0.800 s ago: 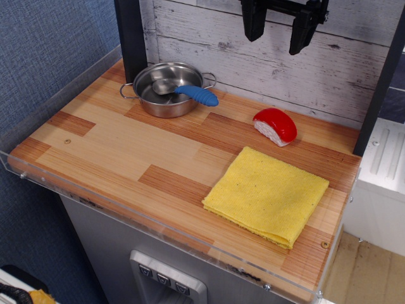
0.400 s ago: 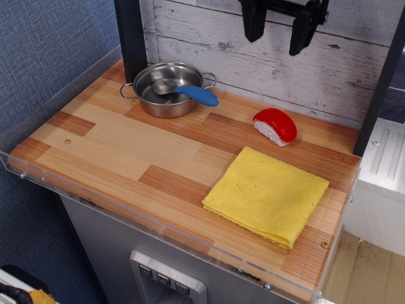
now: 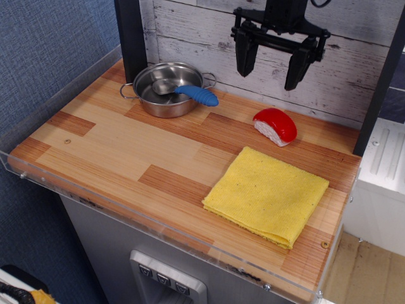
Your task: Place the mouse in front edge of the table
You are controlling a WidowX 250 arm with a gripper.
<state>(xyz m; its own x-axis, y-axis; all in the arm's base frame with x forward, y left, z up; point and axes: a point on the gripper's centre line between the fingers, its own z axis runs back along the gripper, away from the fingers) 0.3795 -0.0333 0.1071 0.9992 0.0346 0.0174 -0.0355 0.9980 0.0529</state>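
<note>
The mouse [image 3: 276,126], glossy red on top and white underneath, lies near the back right of the wood-plank table [image 3: 107,142], just behind the yellow cloth. My black gripper [image 3: 268,75] hangs open in the air above and slightly behind the mouse, in front of the white plank wall. Its two fingers point down, spread wide, and hold nothing.
A folded yellow cloth [image 3: 267,195] covers the front right of the table. A steel pot [image 3: 168,88] with a blue-handled utensil [image 3: 197,95] in it stands at the back left. A dark post [image 3: 131,38] rises behind the pot. A clear acrylic rim [image 3: 158,231] runs along the front edge.
The gripper has come down from the top edge of the view, so its whole fingers and wrist now show above the mouse. Nothing on the table has moved.
</note>
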